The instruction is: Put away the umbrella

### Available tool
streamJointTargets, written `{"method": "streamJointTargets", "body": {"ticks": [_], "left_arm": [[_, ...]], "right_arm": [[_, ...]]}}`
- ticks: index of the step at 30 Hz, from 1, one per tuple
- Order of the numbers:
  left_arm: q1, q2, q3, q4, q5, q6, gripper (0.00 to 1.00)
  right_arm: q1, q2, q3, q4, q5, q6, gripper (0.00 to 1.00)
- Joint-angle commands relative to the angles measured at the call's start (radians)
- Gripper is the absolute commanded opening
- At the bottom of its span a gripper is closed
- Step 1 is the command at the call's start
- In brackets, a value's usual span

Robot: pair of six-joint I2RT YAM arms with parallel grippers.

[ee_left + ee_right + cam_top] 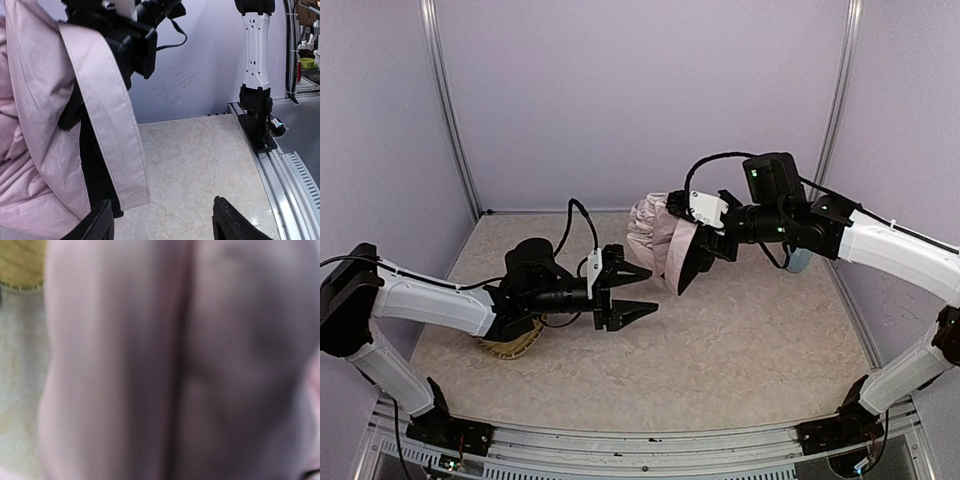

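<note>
The umbrella [655, 235] hangs bunched in the air over the middle of the table, pale pink with black lining showing on its right side. My right gripper [705, 238] is shut on it from the right, its fingertips buried in the fabric. Blurred pink fabric [175, 365] fills the right wrist view. My left gripper [642, 292] stands open just below and left of the umbrella, pointing right, nothing between its fingers [100, 222]. In the left wrist view the pink canopy [35, 125] and a loose pink strap [110, 125] hang close in front on the left.
A woven straw tray [510, 345] lies on the table under my left forearm; its edge also shows in the right wrist view's top left corner [20, 262]. The right arm's base [256, 115] stands on the rail at the table's near edge. Lilac walls enclose the table.
</note>
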Motion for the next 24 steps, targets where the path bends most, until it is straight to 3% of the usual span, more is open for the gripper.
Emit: {"method": "streamJointTargets", "body": {"ticks": [1,9,17,19,24], "left_arm": [[0.011,0.084,0.087,0.088,-0.033,-0.025,0.66],[0.005,0.162,0.131,0.174,0.024,-0.055,0.66],[0.001,0.228,0.182,0.140,0.039,-0.056,0.65],[0.000,0.231,0.188,0.136,0.050,-0.056,0.56],[-0.007,0.212,0.190,0.131,0.126,-0.078,0.00]], "right_arm": [[-0.008,-0.029,0.057,0.026,-0.066,-0.012,0.00],[-0.008,-0.033,0.073,0.058,-0.121,0.013,0.00],[-0.008,-0.033,0.084,0.088,-0.151,0.025,0.00],[-0.008,-0.033,0.079,0.093,-0.150,0.026,0.00],[-0.011,-0.035,0.057,0.098,-0.120,0.036,0.00]]}}
